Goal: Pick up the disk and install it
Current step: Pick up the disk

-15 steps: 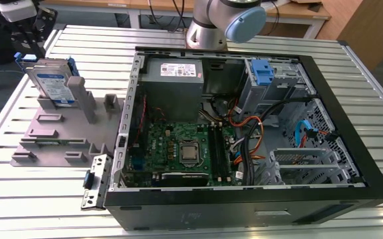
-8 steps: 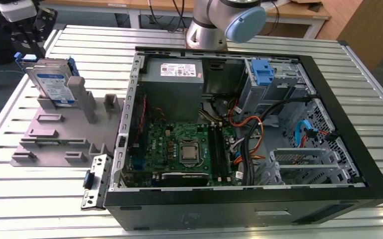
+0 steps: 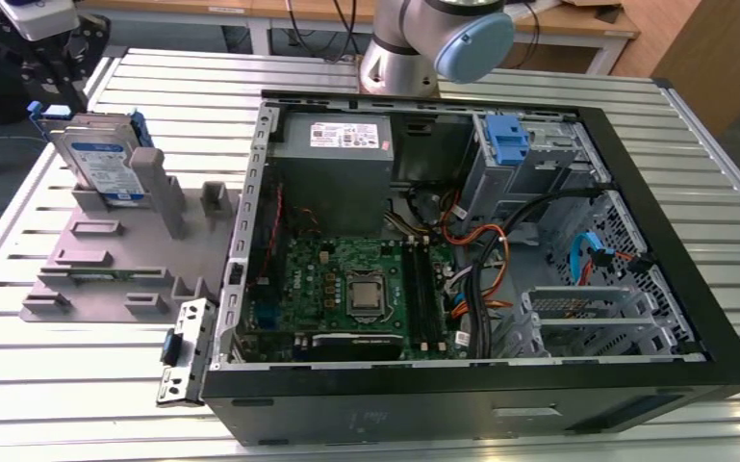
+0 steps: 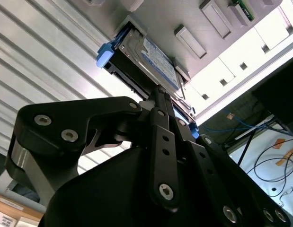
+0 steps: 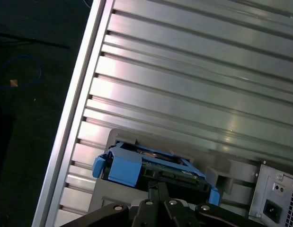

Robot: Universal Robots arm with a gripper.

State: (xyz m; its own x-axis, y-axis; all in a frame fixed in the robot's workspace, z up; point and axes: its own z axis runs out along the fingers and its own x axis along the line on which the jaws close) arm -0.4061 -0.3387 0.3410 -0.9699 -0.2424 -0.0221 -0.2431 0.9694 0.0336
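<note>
The disk stands on edge in the grey fixture at the upper left of the exterior view. The fixture sits on the tabletop, just beside the open computer case. In the first wrist view the tool points straight at the disk's narrow blue-railed edge. Whether its tips touch that edge or hang just short of it I cannot tell. The jaws look drawn together with nothing between them. The edge's long axis runs the same way the tool's linkage spreads, so I judge that the jaws line up along the disk, not across its thickness.
</note>
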